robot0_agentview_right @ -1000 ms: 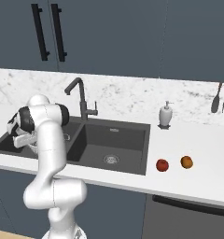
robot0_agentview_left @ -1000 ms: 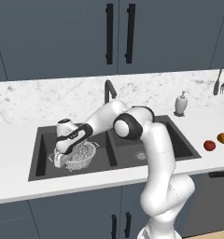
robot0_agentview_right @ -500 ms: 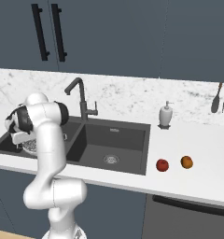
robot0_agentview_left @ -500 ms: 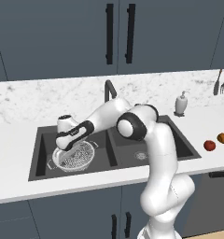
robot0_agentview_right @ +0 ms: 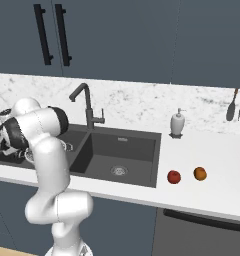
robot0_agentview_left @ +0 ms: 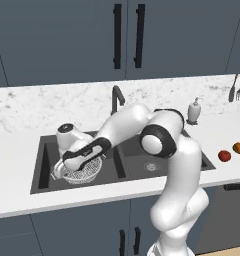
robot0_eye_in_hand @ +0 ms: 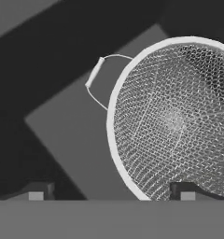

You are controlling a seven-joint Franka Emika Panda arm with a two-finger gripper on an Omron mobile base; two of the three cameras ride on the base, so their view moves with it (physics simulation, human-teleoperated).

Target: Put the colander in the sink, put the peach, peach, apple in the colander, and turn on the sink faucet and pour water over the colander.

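I am looking at a dark-cabinet kitchen with a white marble counter (robot0_agentview_left: 22, 135) and a dark double sink (robot0_agentview_left: 123, 165) set into it. My gripper (robot0_eye_in_hand: 111, 192) is hanging low in the left basin with its jaws spread wide and nothing between them; one fingertip is showing over the mesh, the other over bare sink floor. The colander (robot0_eye_in_hand: 179, 116) is sitting upright on the basin floor, empty, one wire handle sticking out to the side. I judge it light and stiff, with a springy mesh that would dent, so the metal rim or a handle is the place to grip if it needs shifting. The fruit comes next: the apple (robot0_agentview_right: 174, 176) and an orange fruit (robot0_agentview_right: 200, 173) are lying close together on the counter right of the sink, well apart from the colander. Both look smooth and round, likely to roll, so I would pinch across the middle. The faucet (robot0_agentview_right: 85, 106) and soap bottle (robot0_agentview_right: 177, 123) are standing behind the sink, and my own arm is crossing the divider.
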